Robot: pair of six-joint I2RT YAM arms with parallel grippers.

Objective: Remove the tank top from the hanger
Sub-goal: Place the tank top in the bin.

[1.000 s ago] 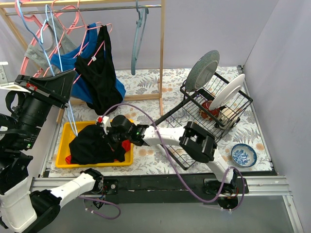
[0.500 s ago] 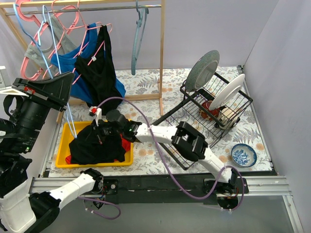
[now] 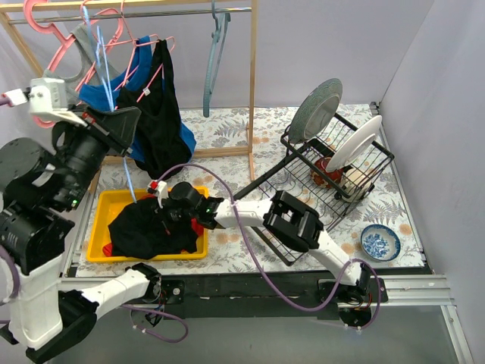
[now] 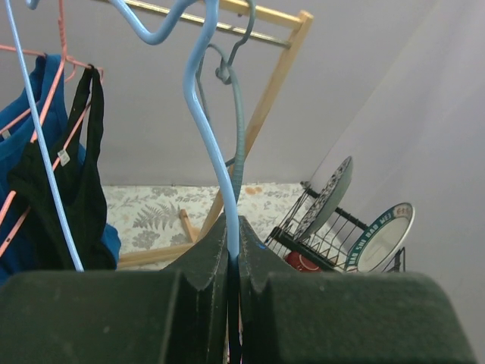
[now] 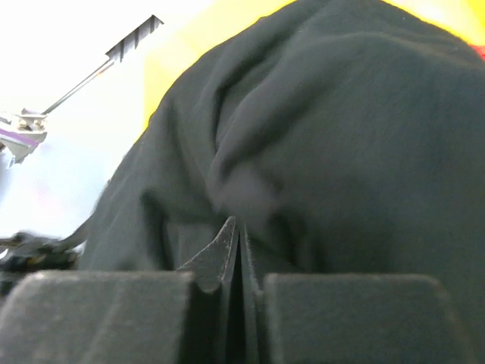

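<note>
Hanger [image 4: 224,212], clamped in left pincer [image 4: 233,227], is now raised bare above yellow tray [image 3: 104,199]; tank top [image 3: 148,227] is left inside under closed right pincer [image 3: 163,208]. Removal judged done.

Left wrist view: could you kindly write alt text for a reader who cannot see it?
The left pincer is shut on a light blue hanger rising toward a wooden rail. At left a black tank top hangs on a pink hanger; a dish rack stands lower right.
</note>
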